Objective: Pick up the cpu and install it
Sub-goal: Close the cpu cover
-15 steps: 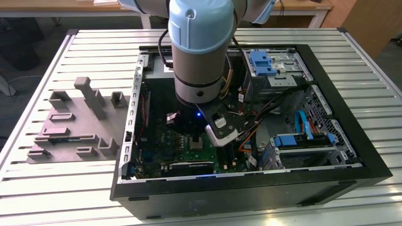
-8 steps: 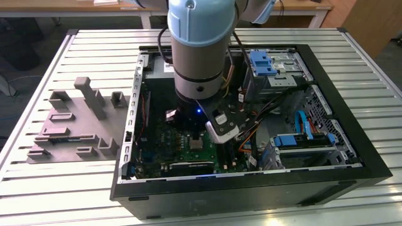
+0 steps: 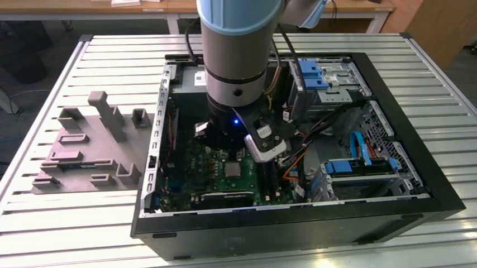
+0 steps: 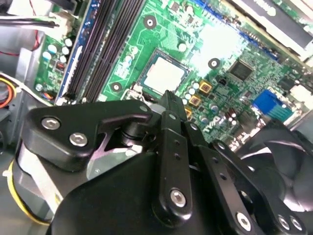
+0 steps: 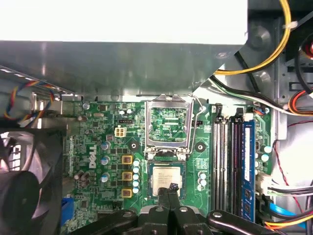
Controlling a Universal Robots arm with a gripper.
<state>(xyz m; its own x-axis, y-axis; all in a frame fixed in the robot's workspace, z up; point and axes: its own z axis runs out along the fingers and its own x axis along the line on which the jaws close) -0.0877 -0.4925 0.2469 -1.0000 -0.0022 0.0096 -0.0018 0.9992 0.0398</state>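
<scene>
In the exterior view, an open black computer case lies on a slatted metal table. The arm reaches down into the case over the green motherboard. The cpu sits flat in its socket on the board, a small grey square just below the arm's lower end. On the exterior view's left of the case, a grey moulded tray with upright blocks rests on the table. Blue drive brackets show at the far side of the case, and a blue cable runs on the exterior view's right.

In the second wrist view, the claw hangs just above the motherboard, its black fingers drawn together into one narrow tip with nothing between them. The cpu lies in the socket right beyond that tip, its pale metal top bare. Black memory slots run beside it.

In the first wrist view, the cpu lies seated in the socket, and the socket's hinged metal frame stands open beside it. The claw tip, closed and empty, overlaps the near edge of the chip; I cannot tell whether it touches. Memory slots lie to one side, a black fan to the other, and yellow wires cross the case wall.
</scene>
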